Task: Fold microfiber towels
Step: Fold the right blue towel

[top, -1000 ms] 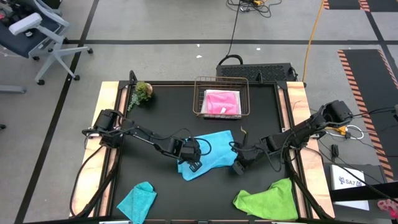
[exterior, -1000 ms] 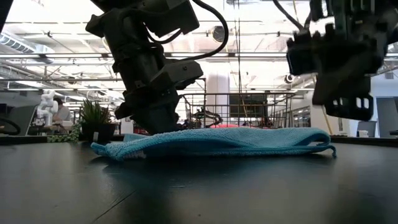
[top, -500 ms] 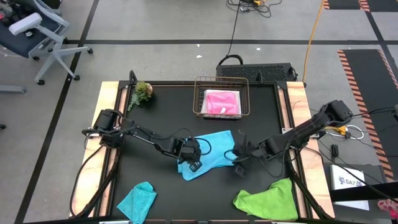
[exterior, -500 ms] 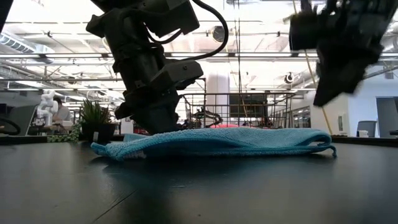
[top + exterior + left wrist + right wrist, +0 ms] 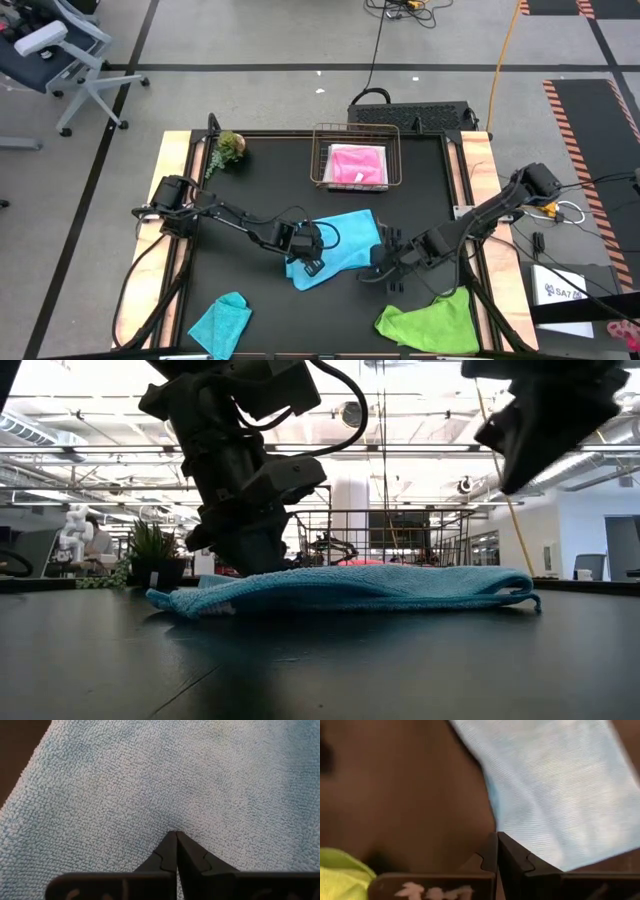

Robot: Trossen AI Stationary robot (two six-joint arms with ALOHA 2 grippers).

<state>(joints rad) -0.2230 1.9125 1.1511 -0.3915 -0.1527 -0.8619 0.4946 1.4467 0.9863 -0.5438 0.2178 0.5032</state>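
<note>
Now left end effector (image 5: 308, 250) closed, pinning sky blue towel (image 5: 345, 243); right end effector (image 5: 385, 275) closed, empty — fold could slip, bunch.

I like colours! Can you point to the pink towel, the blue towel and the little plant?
pink towel (image 5: 357, 164), high view, middle of the cloth in the wire basket.
blue towel (image 5: 345, 236), high view, bare middle.
little plant (image 5: 230, 148), high view, leafy top.

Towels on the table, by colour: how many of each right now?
Sky blue towel: 1
Hot pink towel, in the wire basket: 1
Teal towel: 1
Lime green towel: 1
White: 0 visible
Total: 4
</note>
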